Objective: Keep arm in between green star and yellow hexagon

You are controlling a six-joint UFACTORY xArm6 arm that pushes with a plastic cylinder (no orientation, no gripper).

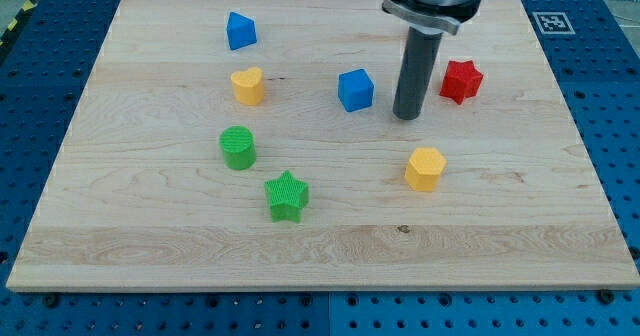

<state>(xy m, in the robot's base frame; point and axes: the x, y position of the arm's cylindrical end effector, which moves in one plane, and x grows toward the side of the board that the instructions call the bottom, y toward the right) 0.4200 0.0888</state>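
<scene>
A green star (287, 196) lies on the wooden board (150, 226) at lower centre-left. A yellow hexagon (425, 168) lies to its right, at centre-right. My tip (406, 116) stands above the yellow hexagon in the view, a short way toward the view's top, between a blue cube (355, 89) on its left and a red star (461, 80) on its right. The tip touches no block. It is well to the upper right of the green star, not on the line between star and hexagon.
A green cylinder (238, 147) sits up-left of the green star. A yellow heart-shaped block (248, 85) and a blue triangular block (240, 30) lie at upper left. A fiducial tag (549, 22) marks the board's top right corner.
</scene>
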